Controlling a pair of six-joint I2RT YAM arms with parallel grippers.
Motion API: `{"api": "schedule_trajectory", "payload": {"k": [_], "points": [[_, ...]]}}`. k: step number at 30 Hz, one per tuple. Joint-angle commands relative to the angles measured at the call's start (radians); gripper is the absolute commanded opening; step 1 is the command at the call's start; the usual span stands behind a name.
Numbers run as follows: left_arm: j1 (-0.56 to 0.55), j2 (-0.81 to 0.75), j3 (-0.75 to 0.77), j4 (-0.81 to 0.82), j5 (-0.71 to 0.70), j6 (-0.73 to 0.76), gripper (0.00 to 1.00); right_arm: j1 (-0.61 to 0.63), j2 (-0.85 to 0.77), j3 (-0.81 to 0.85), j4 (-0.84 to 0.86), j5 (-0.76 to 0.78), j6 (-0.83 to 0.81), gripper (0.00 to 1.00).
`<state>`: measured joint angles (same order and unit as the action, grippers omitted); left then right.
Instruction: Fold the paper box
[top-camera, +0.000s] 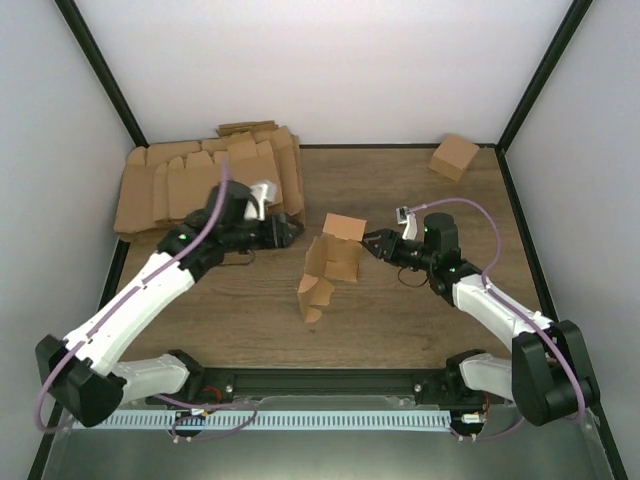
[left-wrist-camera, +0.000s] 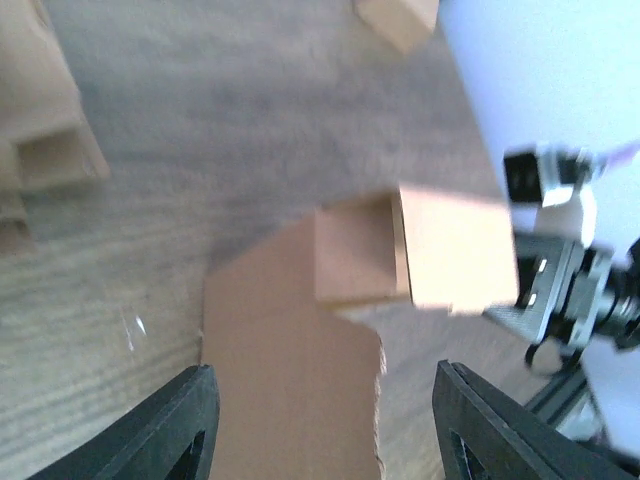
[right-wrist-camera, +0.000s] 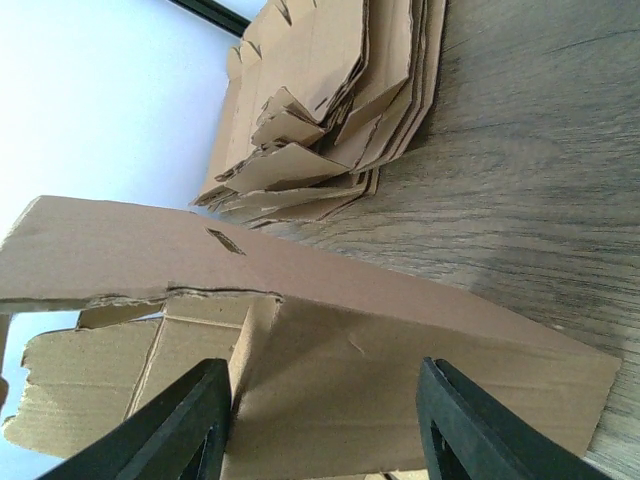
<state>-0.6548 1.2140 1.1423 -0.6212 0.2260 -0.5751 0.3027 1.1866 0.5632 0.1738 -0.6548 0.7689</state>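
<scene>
**Box part-folded at mid-frame; both jaws open**

Top view: the box (top-camera: 330, 262) stands partly folded at centre of the table (top-camera: 420, 320), flaps loose. The left gripper (top-camera: 292, 230) sits just left of it, jaws apart and empty. The right gripper (top-camera: 372, 242) is at its right edge, jaws apart; contact cannot be confirmed. A pile of blanks (top-camera: 200, 175) lies upper left.

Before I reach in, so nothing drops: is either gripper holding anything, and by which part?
Left gripper: open, nothing held. Right gripper is beside the paper box, on its right; a grip cannot be told.
</scene>
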Motion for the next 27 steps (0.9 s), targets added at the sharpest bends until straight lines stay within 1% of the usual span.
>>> {"api": "schedule_trajectory", "payload": {"k": [1, 3, 6, 15, 21, 27], "points": [[0.155, -0.056, 0.005, 0.084, 0.163, -0.012, 0.62, -0.008, 0.012, 0.046, -0.007, -0.003, -0.023, 0.54], [0.203, -0.033, -0.019, 0.121, 0.238, -0.005, 0.61, -0.008, 0.012, 0.051, -0.011, -0.003, -0.026, 0.54], [0.236, 0.028, -0.043, 0.176, 0.321, 0.007, 0.6, -0.009, 0.017, 0.062, -0.02, -0.006, -0.032, 0.53], [0.245, 0.198, -0.091, 0.396, 0.53, -0.029, 0.62, -0.009, 0.029, 0.078, -0.03, -0.018, -0.039, 0.53], [0.223, 0.272, -0.085, 0.449, 0.578, -0.033, 0.59, -0.009, 0.037, 0.081, -0.03, -0.023, -0.041, 0.53], [0.203, 0.334, -0.066, 0.448, 0.574, -0.031, 0.5, -0.008, 0.037, 0.079, -0.028, -0.031, -0.042, 0.53]]}}
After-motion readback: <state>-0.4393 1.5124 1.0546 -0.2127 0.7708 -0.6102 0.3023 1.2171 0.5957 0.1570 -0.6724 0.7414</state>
